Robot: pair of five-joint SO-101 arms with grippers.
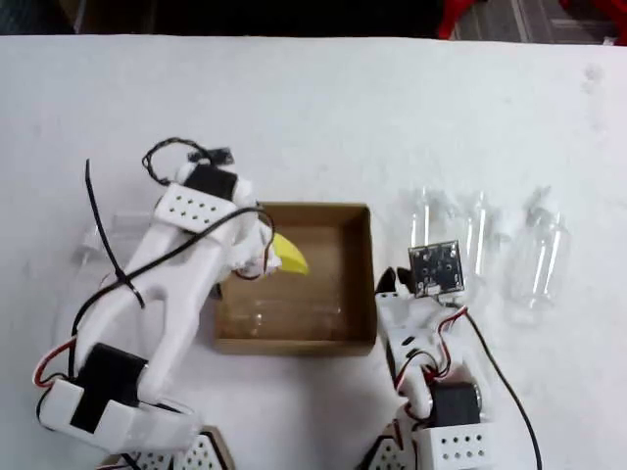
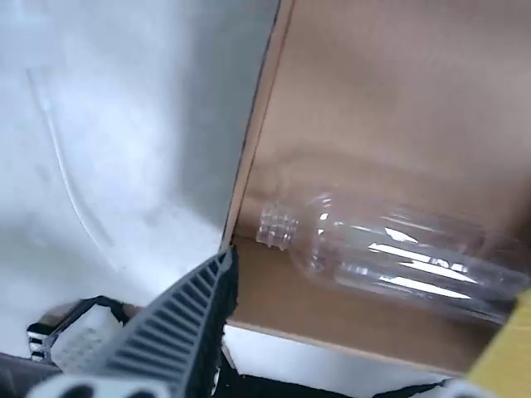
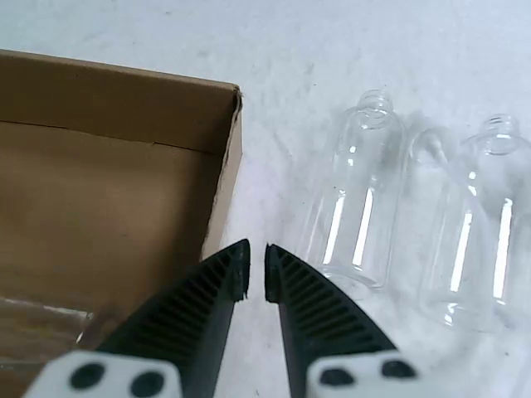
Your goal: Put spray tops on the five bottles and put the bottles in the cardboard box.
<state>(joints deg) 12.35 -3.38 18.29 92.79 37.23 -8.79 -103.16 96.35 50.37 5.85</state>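
A clear bottle (image 2: 398,257) lies on its side inside the cardboard box (image 1: 294,343), against the wall nearest the arms' bases; its long axis runs along that wall and its threaded neck is aimed at the corner on the left arm's side; no spray top is fitted, so the neck is open. The left arm's fingers (image 2: 178,327) are spread wide above it and grip nothing; the ribbed dark finger is placed over the box corner just beside the neck and the yellow one beyond the bottle's body, so the bottle's length runs from one finger toward the other rather than across the gap; a turn of the wrist is judged necessary before the body could be pinched. The right arm's fingers (image 3: 207,319) are all but closed, with a thin slit between the tips and nothing held, just outside the box's right wall; two more bottles (image 3: 357,199) are found ahead of them on the worktop (image 1: 313,117), open necks pointing away, nearer this arm than the left. The bottles are thin, glossy, transparent plastic cylinders with rounded shoulders, judged light and apt to roll; the box is matte brown card with low walls.
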